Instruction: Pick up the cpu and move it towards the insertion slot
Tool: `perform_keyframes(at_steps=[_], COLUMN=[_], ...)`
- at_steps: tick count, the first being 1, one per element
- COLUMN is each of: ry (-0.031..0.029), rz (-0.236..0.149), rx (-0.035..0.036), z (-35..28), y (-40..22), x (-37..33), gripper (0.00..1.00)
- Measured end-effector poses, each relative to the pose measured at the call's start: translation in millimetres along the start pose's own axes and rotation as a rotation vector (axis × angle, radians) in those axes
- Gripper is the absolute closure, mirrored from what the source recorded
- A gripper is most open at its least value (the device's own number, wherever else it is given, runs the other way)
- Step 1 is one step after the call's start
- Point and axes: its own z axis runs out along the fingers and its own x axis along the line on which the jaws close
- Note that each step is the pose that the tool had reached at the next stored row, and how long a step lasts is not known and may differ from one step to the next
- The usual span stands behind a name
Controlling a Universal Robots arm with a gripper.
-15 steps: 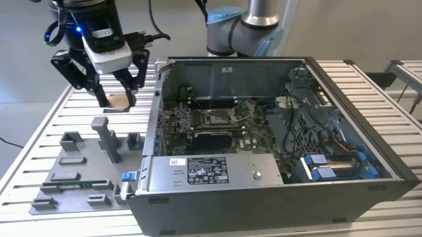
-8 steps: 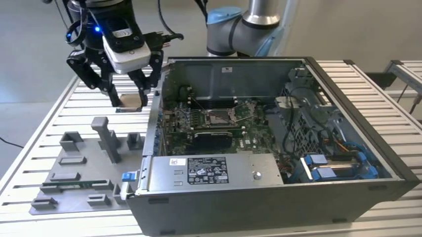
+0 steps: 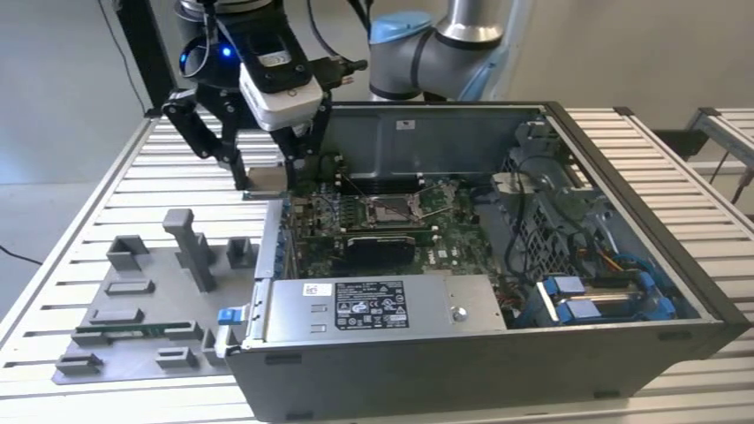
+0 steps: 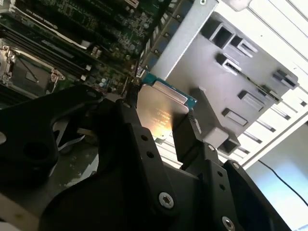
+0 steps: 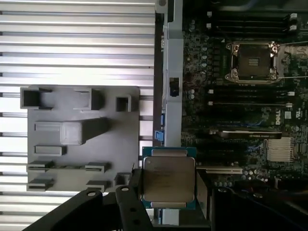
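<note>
The cpu (image 5: pixel 168 179) is clamped between the gripper (image 4: pixel 161 126) fingers (image 4: pixel 190 132), held in the air beside the case (image 3: pixel 659 353) wall. The slot (image 5: pixel 253 60) on the motherboard (image 3: pixel 448 243) is well apart, uncovered.

- The cpu (image 5: pixel 168 180): you see a flat square chip with a dull silver-grey metal top on a thin green-blue edge. It sits level between the black fingers (image 5: pixel 129 202), lifted clear of the grey fixture plate (image 5: pixel 72 139). In the second wrist view the cpu (image 4: pixel 161 108) shows a bright glint on its top face.
- The insertion slot (image 5: pixel 252 61): you see a square metal-framed socket with a brownish centre and thin wire levers, lying uncovered on the motherboard, well apart from the cpu. In the exterior view the insertion slot (image 3: pixel 389 208) sits mid-board.
</note>
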Motion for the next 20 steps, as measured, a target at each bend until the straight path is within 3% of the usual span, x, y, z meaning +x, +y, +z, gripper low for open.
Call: perform_keyframes(at_steps=[20], ry=[0.0001], rz=[0.0], rx=[-0.001], z=[0.9], y=[-0.3], x=[-91.3], gripper=[1.0])
